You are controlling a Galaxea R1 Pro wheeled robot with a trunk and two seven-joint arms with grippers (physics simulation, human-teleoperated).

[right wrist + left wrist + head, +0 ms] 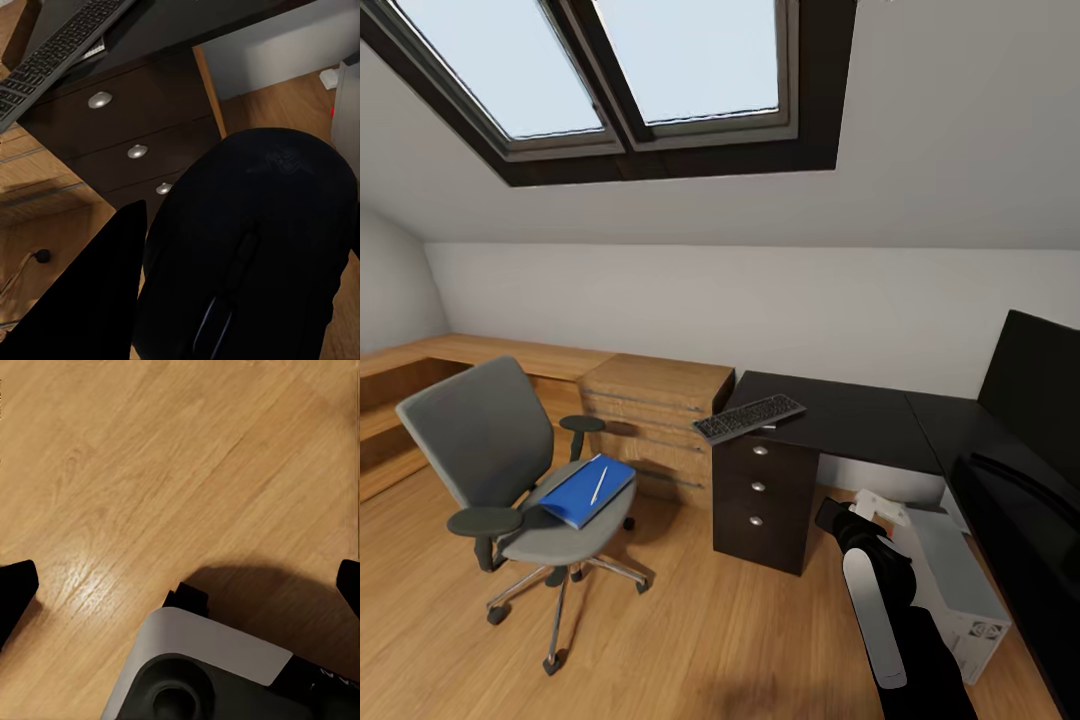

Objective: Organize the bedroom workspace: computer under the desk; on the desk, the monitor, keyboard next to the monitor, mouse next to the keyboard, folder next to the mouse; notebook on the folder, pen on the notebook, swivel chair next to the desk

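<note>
My right hand is clenched on the mouse: in the right wrist view the mouse sits right between my fingers, black, rounded, glossy, with a wheel slot down its middle. The head view shows my right arm raised in front of the drawer unit, hand pointing toward the table; the mouse itself is too hidden there to make out. My left hand: dark fingertips at either edge of the left wrist view, well apart, nothing between them, so released, over bare wood floor. Keyboard: flat, black, dark-grey keys, lying on the table's corner above the drawers, one end overhanging the edge toward the light-wood chest. Monitor: wide black screen, standing on the table's right wing. Computer: light-grey box on the floor beside that wing, just beyond my right arm. Chair: grey, black armrests, chrome star base, standing on the floor apart from the table, left of the chest. Seat carries the blue folder, flat, slightly over the seat's front, with the pen lying on top. I cannot make out a notebook between them. Three drawers, round silver knobs, all closed.
</note>
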